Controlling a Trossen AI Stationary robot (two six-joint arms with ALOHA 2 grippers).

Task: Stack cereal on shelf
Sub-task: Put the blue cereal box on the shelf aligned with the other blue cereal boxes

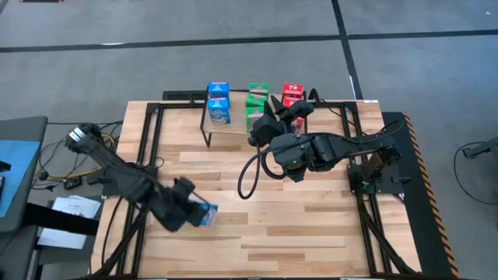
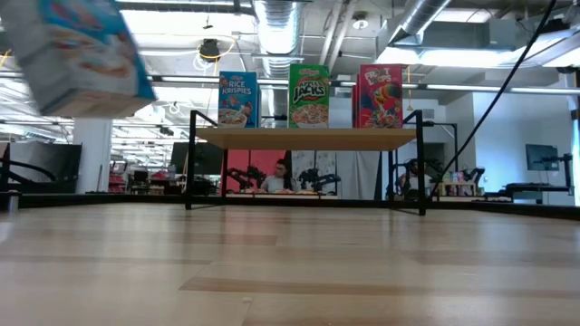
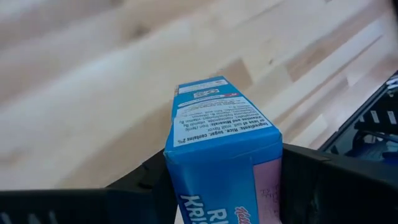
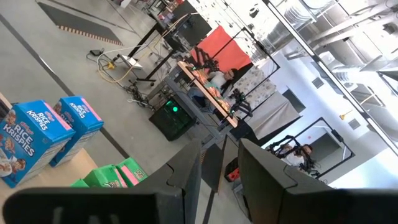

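The left gripper (image 1: pixel 194 213) is clamped on a blue cereal box (image 3: pixel 222 146), holding it above the near-left part of the table (image 1: pixel 311 225). In the left wrist view the dark fingers (image 3: pixel 323 180) press its two broad faces, with the narrow printed side panel facing up between them. The box is thin printed cardboard, rectangular with sharp edges and a smooth, slightly glossy skin; it likely weighs little and would dent under a hard squeeze, so a grip low across the flat faces seems safest.

The right gripper (image 4: pixel 214 168) hovers by the right end of the shelf (image 2: pixel 308 138), beside the red boxes (image 1: pixel 292 96). Its jaws stand slightly apart with nothing between them.

The shelf is a pale plank on thin black legs at the table's far side. On it stand blue boxes (image 1: pixel 219 103), green boxes (image 1: pixel 257 99) and the red ones, upright in a row from left to right.
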